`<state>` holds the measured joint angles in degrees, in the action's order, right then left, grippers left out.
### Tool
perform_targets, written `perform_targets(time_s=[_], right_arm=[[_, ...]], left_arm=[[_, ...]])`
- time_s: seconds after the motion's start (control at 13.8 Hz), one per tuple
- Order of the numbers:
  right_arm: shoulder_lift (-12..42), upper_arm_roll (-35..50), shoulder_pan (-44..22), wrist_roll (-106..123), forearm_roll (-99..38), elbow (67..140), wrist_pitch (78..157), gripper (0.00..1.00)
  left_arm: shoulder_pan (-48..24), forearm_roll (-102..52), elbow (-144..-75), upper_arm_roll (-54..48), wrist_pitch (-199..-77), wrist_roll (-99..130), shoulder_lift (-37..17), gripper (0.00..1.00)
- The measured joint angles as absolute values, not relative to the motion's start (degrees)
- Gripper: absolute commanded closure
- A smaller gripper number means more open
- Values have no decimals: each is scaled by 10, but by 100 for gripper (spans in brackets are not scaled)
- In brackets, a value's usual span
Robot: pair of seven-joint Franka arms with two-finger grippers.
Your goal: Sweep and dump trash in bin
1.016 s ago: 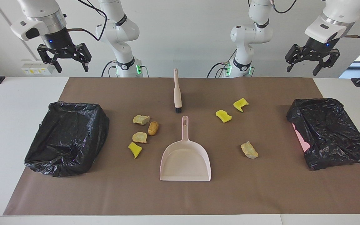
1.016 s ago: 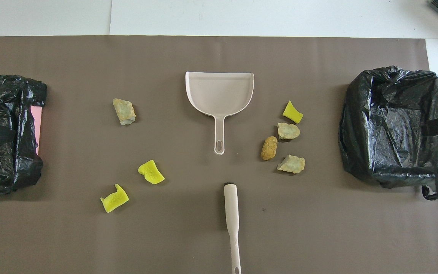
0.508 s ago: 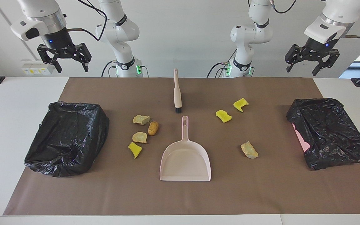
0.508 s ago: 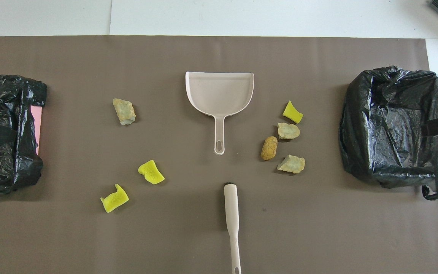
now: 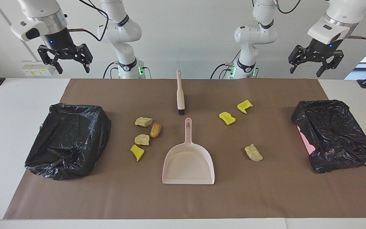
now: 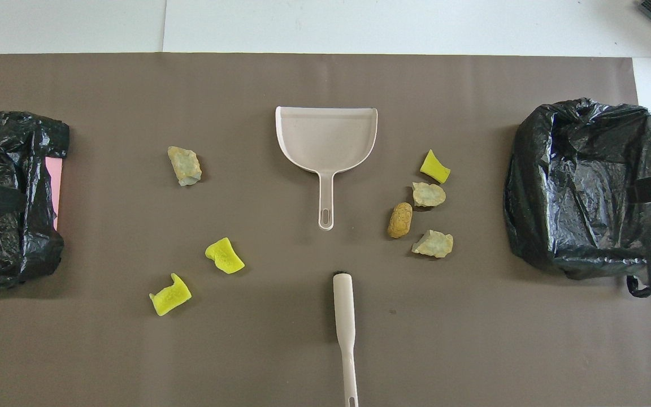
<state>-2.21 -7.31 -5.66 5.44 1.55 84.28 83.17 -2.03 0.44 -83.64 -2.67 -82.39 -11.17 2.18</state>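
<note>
Facing view first: two bins lined with black bags, one at the right arm's end (image 5: 68, 141) and one at the left arm's end (image 5: 334, 135), and I can't make out anything inside either. The pink dustpan (image 5: 188, 163) sits mid-mat with nothing in it, the brush (image 5: 180, 93) nearer the robots. Trash: four scraps (image 5: 145, 135) toward the right arm's end, three (image 5: 240, 127) toward the left arm's. Right end effector (image 5: 64, 60) and left end effector (image 5: 314, 62) hang high over the two bins, fingers spread wide, holding nothing.

Overhead view: plenty of bare brown mat (image 6: 472, 339) around everything. The brush handle is cut off at the bottom edge, and the left-end bin at the side edge.
</note>
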Motion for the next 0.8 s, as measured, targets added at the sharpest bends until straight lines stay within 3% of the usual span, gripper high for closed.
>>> perform_targets(time_s=[0.29, 0.8], right_arm=[[-36, -71, -60, 54, 15, 894, 853, 0], [-15, -69, -73, 54, 15, 960, 967, 0]], left_arm=[[-20, 4, -836, -26, -824, -112, 22, 0], [-20, 4, -837, -26, -824, -112, 22, 0]])
